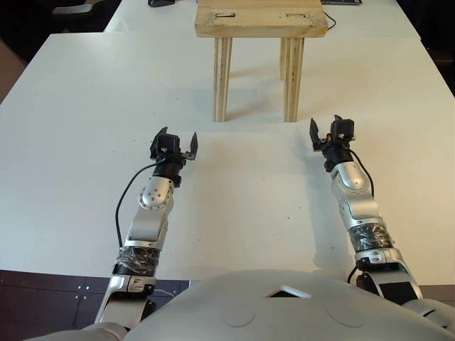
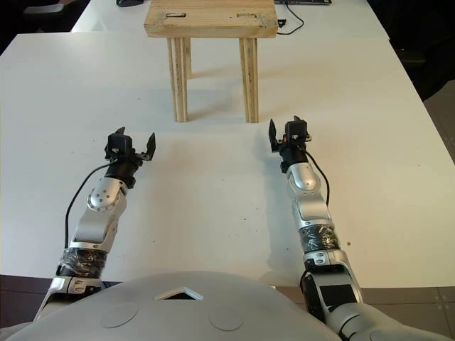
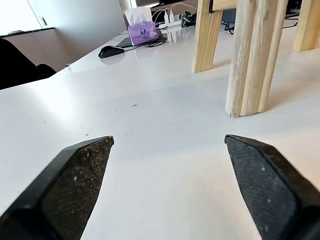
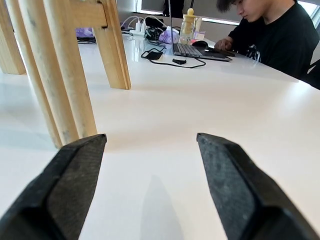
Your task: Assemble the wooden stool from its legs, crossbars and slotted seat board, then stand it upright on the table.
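Left eye view: white counter carries the wooden stool, which stands upright w/ its feet on the surface. Its seat board sits flat on top w/ two slots showing in the upper face. The legs look vertical and paired front and back. In the right wrist view a horizontal crossbar joins the legs high up, just under the seat. No loose stool parts lie anywhere near the stool. Judgement: assembly looks complete and the stand-it-upright step looks done too. What's left is prob. only a check that it's steady, or pulling the arms back. Joints are too small to tell if fully seated. The left end effector rests low over the counter on the near side of the stool, off toward its left front leg and well apart from it, fingers spread wide and holding nothing; the left wrist view shows both dark pads w/ bare surface between. The right end effector sits on the near side of the stool, near its right front leg but not touching, part open and empty. Beyond the stool, far side: a mouse, a purple tissue box, a laptop w/ cables.
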